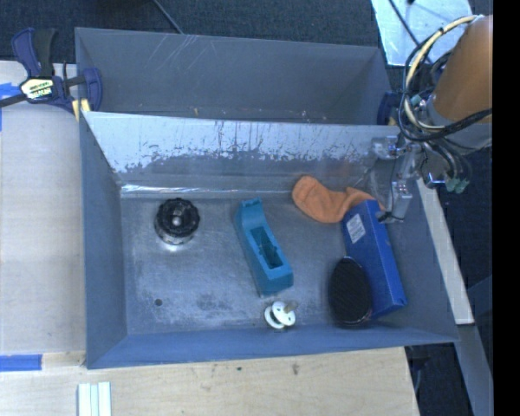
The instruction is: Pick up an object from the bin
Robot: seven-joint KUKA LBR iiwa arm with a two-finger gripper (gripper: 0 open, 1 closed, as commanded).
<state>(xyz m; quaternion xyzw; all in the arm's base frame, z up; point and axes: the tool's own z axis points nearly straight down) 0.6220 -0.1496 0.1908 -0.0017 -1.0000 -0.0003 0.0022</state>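
Observation:
My gripper (391,204) hangs at the bin's right side, its two fingers apart and open, with nothing seen between them. It stands just above the far end of a dark blue box (379,267) that carries a white label. A crumpled orange cloth (323,201) lies immediately left of the fingers, its tail reaching toward them. A black oval brush-like thing (349,291) rests against the blue box's left side, nearer the front wall.
A light blue oblong block (263,246) lies slanted in the middle of the bin. A black round knob (176,219) sits at the left, and a small white ring-shaped piece (280,315) lies by the front wall. The arm's orange cover and cables hang over the right rim.

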